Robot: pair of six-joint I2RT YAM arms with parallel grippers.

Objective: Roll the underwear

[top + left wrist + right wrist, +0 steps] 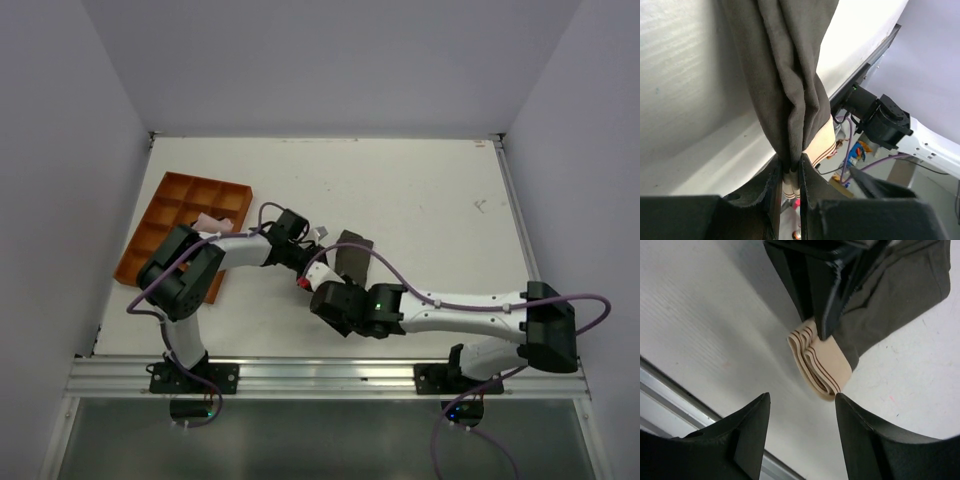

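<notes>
White matte tabletop (420, 190), faintly scuffed, with a small dark mark (481, 205) toward the far right. Closed in on three sides by plain pale lavender-grey walls: back wall (330, 60), left wall (50, 180), right wall (590, 150). Thin metal strip (515, 210) along the right edge of the tabletop. Ribbed aluminium rail (320, 372) across the near edge; below it, a dull grey-green panel (320, 440). Soft, even light, casting only faint shadows.

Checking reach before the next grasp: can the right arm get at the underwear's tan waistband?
Probably yes: the right gripper faces the waistband, jaws open, nothing between; only the left gripper, clamped on the underwear, crowds its top.
</notes>
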